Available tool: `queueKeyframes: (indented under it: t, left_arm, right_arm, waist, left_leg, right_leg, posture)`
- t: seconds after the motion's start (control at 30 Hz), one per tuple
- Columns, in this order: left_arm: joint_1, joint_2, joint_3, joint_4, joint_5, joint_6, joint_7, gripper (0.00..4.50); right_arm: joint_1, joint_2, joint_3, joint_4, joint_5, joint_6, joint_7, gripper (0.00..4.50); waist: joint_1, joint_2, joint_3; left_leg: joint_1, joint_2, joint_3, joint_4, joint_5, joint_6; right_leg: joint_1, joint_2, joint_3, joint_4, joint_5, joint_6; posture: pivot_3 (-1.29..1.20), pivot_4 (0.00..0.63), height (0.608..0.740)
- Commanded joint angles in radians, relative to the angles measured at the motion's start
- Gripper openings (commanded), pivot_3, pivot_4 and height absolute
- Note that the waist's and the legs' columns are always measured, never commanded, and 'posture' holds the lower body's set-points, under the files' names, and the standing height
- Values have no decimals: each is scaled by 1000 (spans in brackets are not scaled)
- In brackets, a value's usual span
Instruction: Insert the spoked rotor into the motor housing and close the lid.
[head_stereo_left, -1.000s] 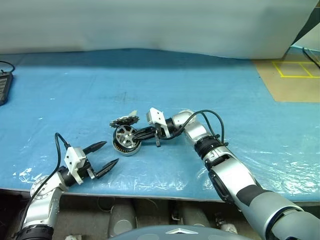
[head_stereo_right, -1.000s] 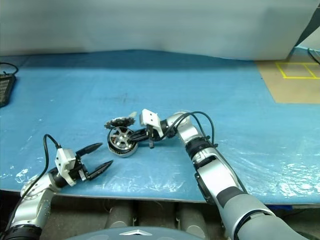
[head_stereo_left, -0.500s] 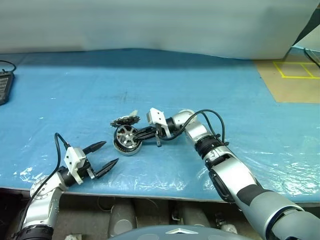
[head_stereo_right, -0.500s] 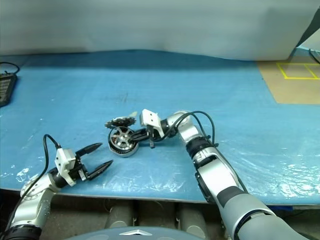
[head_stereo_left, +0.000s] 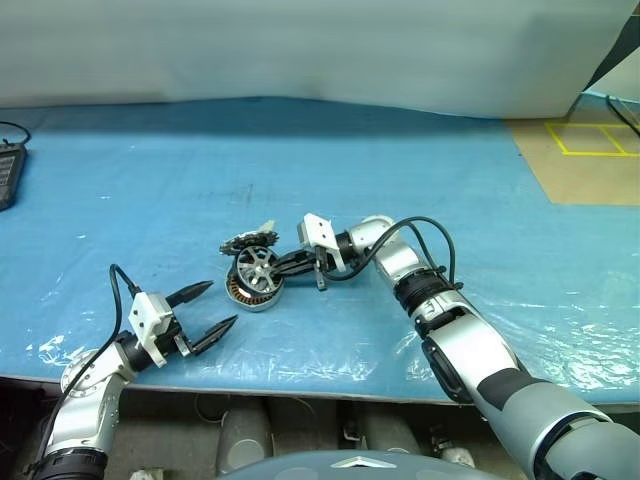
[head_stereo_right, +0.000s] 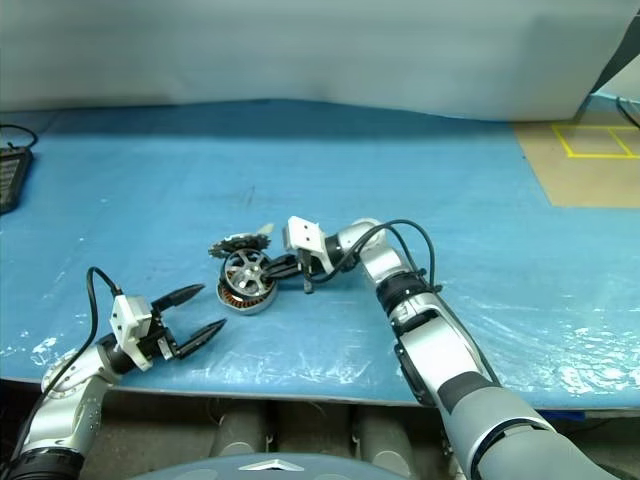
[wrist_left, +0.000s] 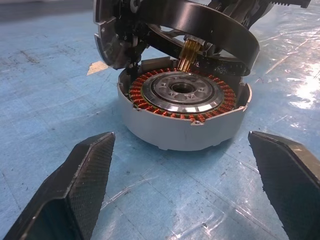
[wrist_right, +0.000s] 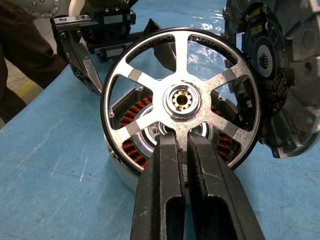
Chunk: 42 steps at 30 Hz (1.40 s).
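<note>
On the blue plastic-covered table (head_stereo_left: 450, 180), the right gripper (wrist_right: 184, 150) pinches a spoke of the spoked rotor (wrist_right: 182, 97), holding it tilted over the motor housing (wrist_left: 182, 117), whose lid (head_stereo_left: 250, 240) stands open behind; the left gripper (head_stereo_left: 205, 310) waits nearby, spread wide and empty. Lowered crooked, the rotor could jam on the housing's rim
</note>
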Motion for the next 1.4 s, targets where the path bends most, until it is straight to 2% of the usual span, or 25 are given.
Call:
queueKeyframes:
  t: [0.03, 0.17, 0.3, 0.6, 0.7, 0.77, 0.83, 0.9, 1.13, 1.3, 1.4]
  left_arm:
    - [2, 10, 1, -23, -3, -7, 4, 4500]
    - [2, 10, 2, -23, -2, -9, 7, 4500]
    - [5, 10, 1, -25, -2, -6, 10, 4500]
    - [6, 10, 3, -25, -5, -5, 11, 4500]
    - [9, 10, 12, -27, -12, -4, 14, 4500]
    - [9, 10, 20, -29, -19, -3, 18, 4500]
    - [11, 10, 26, -29, -22, -4, 22, 4500]
    - [12, 11, 31, -26, -22, -8, 25, 4500]
    - [-2, 17, 40, -9, -26, -10, 29, 4500]
    - [-4, 22, 50, -1, -30, -12, 32, 4500]
    - [4, 30, 64, 2, -33, -14, 34, 4500]
  right_arm:
    - [-18, 3, -16, -30, 20, 15, 11, 46]
    - [-15, 5, -16, -41, 27, 40, 26, 1087]
    - [-13, 7, -17, -38, 14, 4, 0, 2454]
    - [-2, 3, -32, -70, 43, 31, 24, 2454]
    - [22, -24, -44, -113, 65, 79, 49, 1856]
    - [42, -54, -54, -143, 76, 115, 48, 1245]
    - [59, -78, -64, -158, 76, 131, 29, 426]
    - [64, -94, -68, -150, 65, 131, 2, 29]
    - [-36, -112, -79, 39, -27, 25, -201, 29]
    - [-146, -61, -110, 172, -40, -42, -334, 29]
    - [-224, -1, -144, 204, -10, -65, -341, 29]
  waist:
    - [0, 0, 0]
    - [0, 0, 0]
    - [0, 0, 0]
    - [0, 0, 0]
    - [0, 0, 0]
    - [2, 0, 0]
    - [3, 0, 0]
    - [3, 0, 0]
    - [-3, 0, 0]
    - [-3, 0, 0]
    - [-3, 0, 0]
  left_leg:
    - [0, 0, 0, 0, 0, 0]
    - [0, 0, 0, 0, 0, 0]
    - [0, 0, 0, 0, 0, 0]
    - [0, 0, 0, 0, 0, 0]
    - [0, 0, 0, 0, 0, 0]
    - [0, 0, 0, 0, 0, 0]
    - [0, 0, 0, 0, 0, 0]
    - [0, 0, 0, 0, 0, 0]
    - [1, 0, 0, 1, 0, 0]
    - [1, 0, 1, 1, 0, 0]
    - [0, 1, 1, 1, 0, 0]
  right_leg:
    - [0, 0, 0, 0, 0, 0]
    - [0, 0, 0, 0, 0, 0]
    - [0, 0, 0, 0, 0, 0]
    - [0, 0, 0, 0, 0, 0]
    - [0, 0, 0, 0, 0, 0]
    - [0, 0, 0, 0, 0, 0]
    - [0, 0, 0, 0, 0, 0]
    - [0, 0, 0, 0, 0, 0]
    - [0, 0, 0, 2, 0, 0]
    - [0, 0, 0, 2, 0, 0]
    - [-1, 0, 0, 2, -1, -1]
  posture:
    - [0, 150, 740]
    - [0, 150, 740]
    - [0, 150, 740]
    - [0, 150, 740]
    - [0, 150, 740]
    - [0, 150, 740]
    - [0, 150, 740]
    - [0, 150, 740]
    - [0, 150, 740]
    - [0, 150, 740]
    - [0, 150, 740]
